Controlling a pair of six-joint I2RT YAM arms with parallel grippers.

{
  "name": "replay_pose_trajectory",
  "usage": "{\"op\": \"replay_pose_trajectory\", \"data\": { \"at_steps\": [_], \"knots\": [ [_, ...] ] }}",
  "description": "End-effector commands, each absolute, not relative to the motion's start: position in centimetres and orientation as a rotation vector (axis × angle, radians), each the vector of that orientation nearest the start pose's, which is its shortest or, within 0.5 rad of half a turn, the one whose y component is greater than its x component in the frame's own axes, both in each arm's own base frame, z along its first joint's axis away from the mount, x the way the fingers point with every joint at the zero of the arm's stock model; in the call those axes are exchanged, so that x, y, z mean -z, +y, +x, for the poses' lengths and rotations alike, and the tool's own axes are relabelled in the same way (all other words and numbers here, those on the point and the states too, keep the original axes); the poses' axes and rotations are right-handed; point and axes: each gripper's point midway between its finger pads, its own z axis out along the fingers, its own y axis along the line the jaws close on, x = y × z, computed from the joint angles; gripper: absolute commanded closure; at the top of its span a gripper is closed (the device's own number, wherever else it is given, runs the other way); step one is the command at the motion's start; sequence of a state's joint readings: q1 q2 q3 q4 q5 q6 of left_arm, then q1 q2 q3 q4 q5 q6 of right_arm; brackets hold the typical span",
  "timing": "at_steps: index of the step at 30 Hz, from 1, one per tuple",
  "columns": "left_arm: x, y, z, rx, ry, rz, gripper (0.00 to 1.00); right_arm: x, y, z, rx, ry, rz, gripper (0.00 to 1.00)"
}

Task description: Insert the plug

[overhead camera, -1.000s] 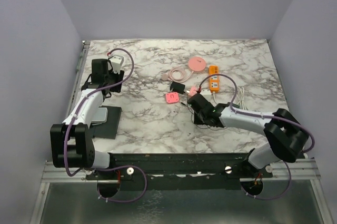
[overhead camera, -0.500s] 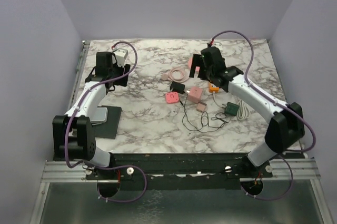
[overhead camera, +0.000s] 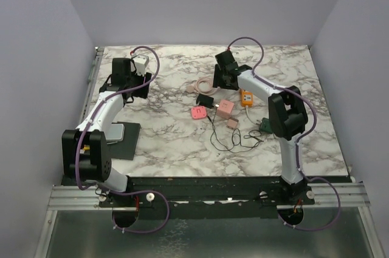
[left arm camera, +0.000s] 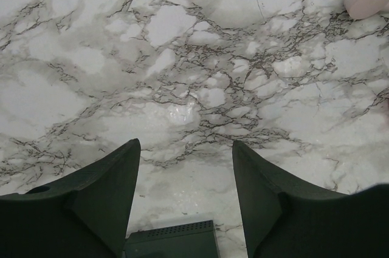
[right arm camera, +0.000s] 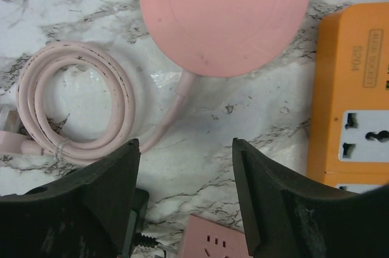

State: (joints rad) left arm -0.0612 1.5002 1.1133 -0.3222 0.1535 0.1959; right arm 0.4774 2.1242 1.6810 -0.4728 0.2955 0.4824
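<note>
Nearest the arm bases, on the left of the marble table (overhead camera: pixel 176 142), lies a dark mat (overhead camera: pixel 124 145) with a grey block (overhead camera: pixel 115 129) on it. To the right, a thin black cord (overhead camera: pixel 211 130) loops loosely over the marble. Just past the loop's right end, a green adapter (overhead camera: pixel 265 126) sits partly hidden by the right arm's elbow. A small tan square (overhead camera: pixel 233 122) lies just beyond the loop.

Next comes the middle cluster. A flat pink-red block (overhead camera: pixel 198 113) is on the left and the pink socket cube (overhead camera: pixel 225 107) on the right. The black plug (overhead camera: pixel 205 100) lies on the table between them and a little farther back, just beside the cube. Whether it touches the cube or sits in it cannot be told. An orange power strip (right arm camera: pixel 355 106) lies to the right of the cube.

The left gripper (left arm camera: pixel 185 142) hangs over bare marble at the far left, well apart from the cluster. Its 2 fingers stand apart with nothing between them.

Farther back, the right gripper (right arm camera: pixel 185 142) hangs above the marble between the cube and a round pink disc (right arm camera: pixel 222 15). Its 2 fingers are spread and hold nothing. A coil of pink cable (right arm camera: pixel 76 106) lies to its left, with its lead running to the disc.
</note>
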Motion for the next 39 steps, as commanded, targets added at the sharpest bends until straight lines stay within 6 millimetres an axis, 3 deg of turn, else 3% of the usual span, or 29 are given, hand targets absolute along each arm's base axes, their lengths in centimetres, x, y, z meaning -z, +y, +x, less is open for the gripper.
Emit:
{"op": "replay_pose_trajectory", "data": {
  "at_steps": [1,8,14,17,20,23,25,28,32,34,39],
  "knots": [
    [-15.7,-5.0,41.6,0.123,2.217,0.400,0.37,-5.9,22.8,49.1,-0.119,2.454,0.164,0.34],
    [-16.4,-5.0,41.5,0.118,2.200,0.400,0.37,-2.4,23.0,51.0,-0.106,2.495,0.213,0.43],
    [-17.3,-4.9,41.4,0.107,2.177,0.403,0.37,-2.7,23.5,52.1,-0.124,2.485,0.224,0.80],
    [-17.8,-4.9,41.3,0.114,2.166,0.395,0.37,-6.1,24.4,53.8,-0.169,2.421,0.191,0.97],
    [-18.3,-5.1,41.3,0.126,2.157,0.382,0.36,-11.8,26.4,55.3,-0.289,2.319,0.113,0.99],
    [-19.0,-5.2,41.4,0.133,2.144,0.365,0.35,-17.9,28.9,55.3,-0.382,2.205,-0.028,0.99],
    [-19.4,-5.2,41.4,0.135,2.137,0.358,0.32,-21.0,30.8,54.1,-0.436,2.137,-0.176,0.99],
    [-19.9,-5.2,41.3,0.136,2.126,0.355,0.26,-23.6,33.3,51.2,-0.509,2.071,-0.348,0.99],
    [-20.7,-5.3,41.0,0.138,2.102,0.384,0.18,-25.6,35.2,46.8,-0.579,1.997,-0.536,0.99],
    [-21.4,-5.7,40.8,0.147,2.074,0.426,0.09,-25.9,35.7,44.8,-0.650,1.997,-0.602,0.99],
    [-24.8,-7.3,39.2,0.158,1.883,0.673,0.01,-27.2,36.4,40.4,-0.831,2.031,-0.710,0.99]
  ]
}}
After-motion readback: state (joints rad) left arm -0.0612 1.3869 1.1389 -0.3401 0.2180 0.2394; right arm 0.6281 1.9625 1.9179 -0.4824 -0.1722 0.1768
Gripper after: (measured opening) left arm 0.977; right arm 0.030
